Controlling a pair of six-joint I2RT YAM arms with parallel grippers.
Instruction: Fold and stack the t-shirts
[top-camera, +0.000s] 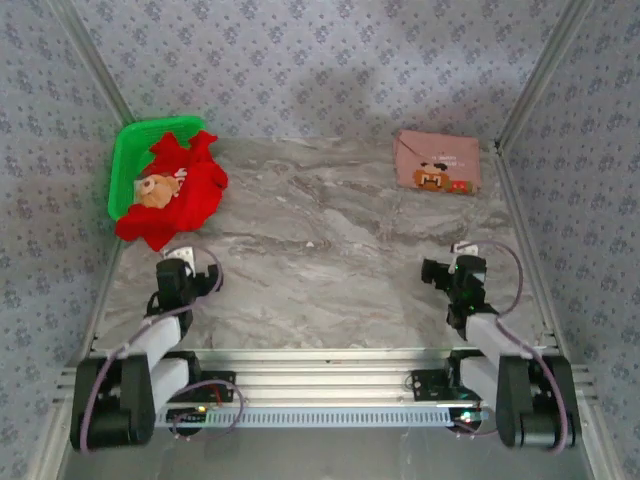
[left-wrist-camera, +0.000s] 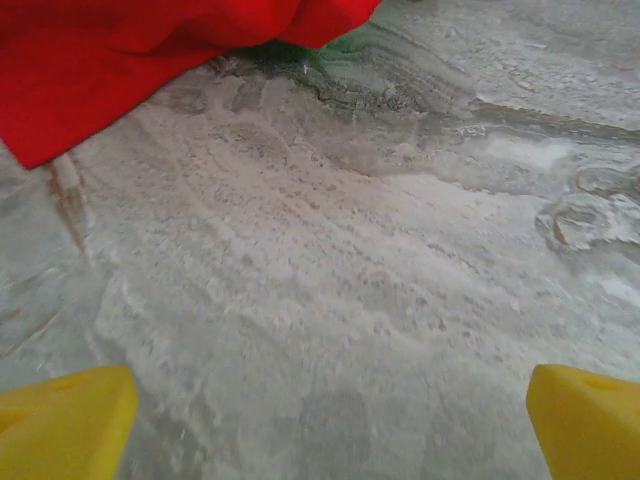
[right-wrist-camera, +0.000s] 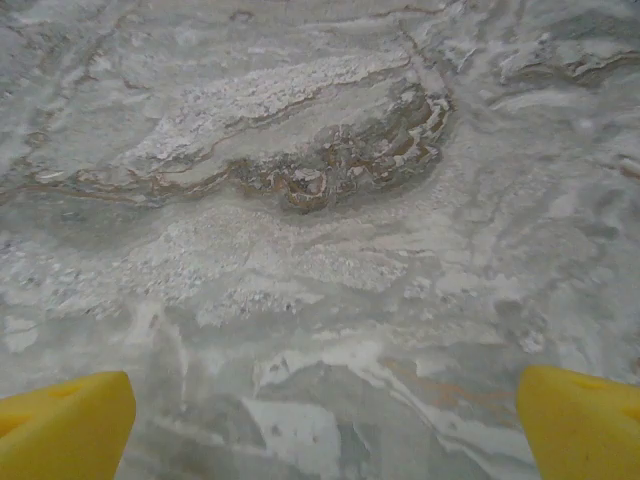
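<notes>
A crumpled bright red t-shirt (top-camera: 178, 190) with a tan teddy-bear print spills out of a green basket (top-camera: 128, 150) at the far left; its hem (left-wrist-camera: 150, 60) crosses the top of the left wrist view. A dusty pink t-shirt (top-camera: 436, 162) with a brown creature print lies folded flat at the far right. My left gripper (top-camera: 182, 258) hovers just in front of the red shirt, open, with nothing between its yellow fingertips (left-wrist-camera: 65, 420). My right gripper (top-camera: 452, 268) hangs over bare marble well in front of the pink shirt, open and empty, yellow fingertips (right-wrist-camera: 580, 420) wide apart.
The grey marble tabletop (top-camera: 320, 250) stretches between the two shirts. Patterned walls with metal rails close in the sides and back. The arm bases sit on the metal frame (top-camera: 320, 370) at the near edge.
</notes>
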